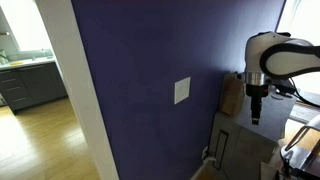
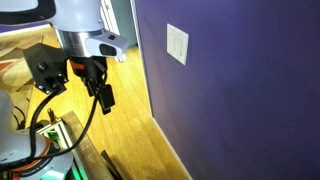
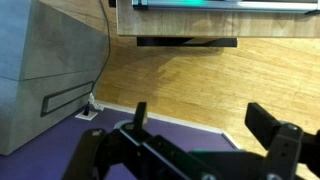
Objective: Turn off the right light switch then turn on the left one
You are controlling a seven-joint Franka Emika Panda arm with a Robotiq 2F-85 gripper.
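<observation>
A small white wall plate (image 1: 182,91) with two rockers sits on the dark purple wall; it also shows in an exterior view (image 2: 177,44). The right light switch and the left one are too small to tell apart or to read their positions. My gripper (image 1: 256,112) hangs well away from the plate, pointing down; it also shows in an exterior view (image 2: 101,93). In the wrist view the gripper (image 3: 200,120) is open and empty, over the wooden floor and the purple wall's base. The plate is out of the wrist view.
A wooden floor (image 2: 120,130) runs along the wall. A grey cabinet (image 3: 40,70) with a cable stands by the wall's foot. A brown board (image 1: 231,95) leans near the arm. A white door frame (image 1: 75,90) and a kitchen lie beyond.
</observation>
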